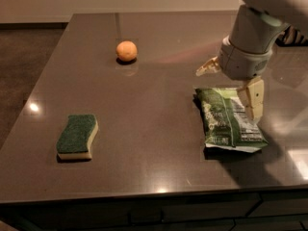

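- The gripper (226,94) hangs over the right part of the table (159,148), at the upper end of a green snack bag (226,124)
- Its claw is released: one finger (254,100) points down at the bag's upper right corner, the other (208,67) juts out to the left above the bare top, and nothing sits between them
- Whether the lower finger touches the bag or hovers just over it cannot be told
- The snack bag lies flat and lengthwise, its lower end near the table's front edge but not over it; its right side has a strip of bare top beyond it before the picture ends
- The arm (255,32) comes in from the upper right corner, filling the space above and behind the bag
- Left of the bag a wide stretch of bare table runs across the middle
- A green and yellow sponge (77,136) lies near the front left corner, just inside the left edge and well apart from the bag
- An orange (126,51) rests towards the far side, left of centre, well apart from both sponge and gripper
- Dark floor (24,71) lies beyond the left edge
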